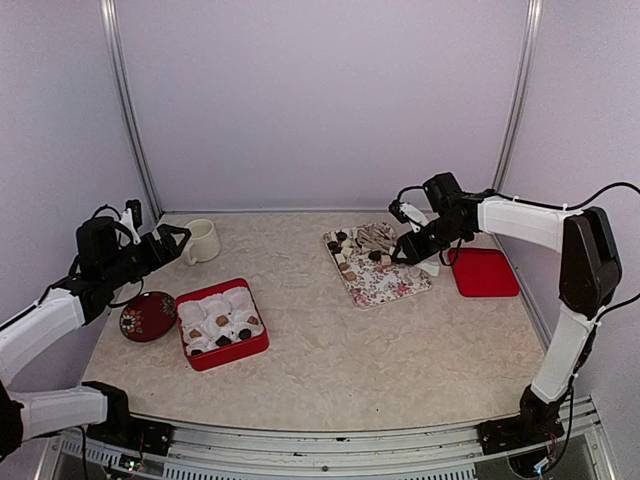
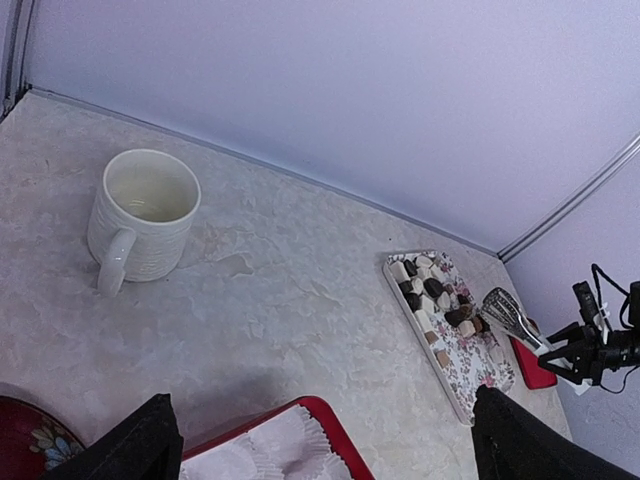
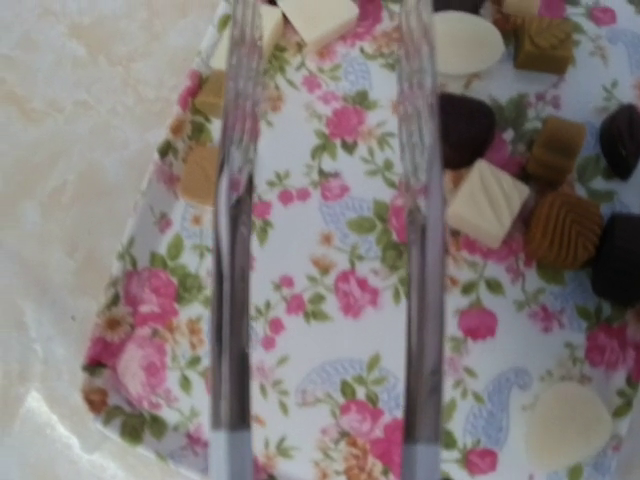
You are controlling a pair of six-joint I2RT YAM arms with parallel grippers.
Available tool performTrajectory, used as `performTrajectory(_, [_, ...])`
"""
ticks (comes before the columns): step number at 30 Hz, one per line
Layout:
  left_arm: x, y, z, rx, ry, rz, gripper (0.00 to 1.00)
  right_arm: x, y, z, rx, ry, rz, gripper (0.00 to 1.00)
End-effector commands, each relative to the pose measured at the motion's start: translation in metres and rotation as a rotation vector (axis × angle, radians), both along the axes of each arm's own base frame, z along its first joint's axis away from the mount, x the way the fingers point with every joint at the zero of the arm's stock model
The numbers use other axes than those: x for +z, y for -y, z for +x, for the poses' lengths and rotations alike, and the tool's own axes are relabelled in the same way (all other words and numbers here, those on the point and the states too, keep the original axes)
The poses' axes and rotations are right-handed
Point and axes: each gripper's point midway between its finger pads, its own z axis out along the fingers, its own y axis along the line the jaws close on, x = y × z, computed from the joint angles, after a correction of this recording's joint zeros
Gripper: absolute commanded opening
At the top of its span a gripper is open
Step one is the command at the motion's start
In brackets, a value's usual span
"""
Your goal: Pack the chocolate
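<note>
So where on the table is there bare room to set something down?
The table is bare in the near middle and near right, and between the red box and the floral tray. Crowded spots: the tray's far end with chocolate, and the left edge by the mug and dish.
</note>
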Motion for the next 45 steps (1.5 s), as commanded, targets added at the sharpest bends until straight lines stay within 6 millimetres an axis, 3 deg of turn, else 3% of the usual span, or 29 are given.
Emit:
performTrajectory(1, [0.008, 0.004, 0.006, -0.023, 0.007, 0.051, 0.99, 0.016, -0.008, 0.012, 0.014, -0.023, 0.038, 0.42])
performTrajectory(9, [0.026, 0.015, 0.0, -0.044, 0.037, 0.087, 0.99, 0.023, -0.003, 0.012, -0.001, -0.027, 0.01, 0.42])
performTrajectory(23, [0.032, 0.014, -0.003, 0.0, 0.04, 0.108, 0.99, -0.021, 0.016, 0.025, -0.039, -0.082, -0.067, 0.42])
performTrajectory(30, [0.033, 0.013, -0.004, 0.006, 0.036, 0.119, 0.99, -0.024, 0.026, 0.041, -0.062, -0.071, -0.075, 0.44])
performTrajectory(41, [0.031, 0.011, -0.002, 0.02, 0.034, 0.124, 0.99, -0.021, 0.013, 0.057, -0.035, -0.073, -0.033, 0.44])
performTrajectory(45, [0.03, 0.01, -0.002, 0.022, 0.032, 0.132, 0.99, -0.029, 0.011, 0.06, -0.028, -0.094, -0.041, 0.44])
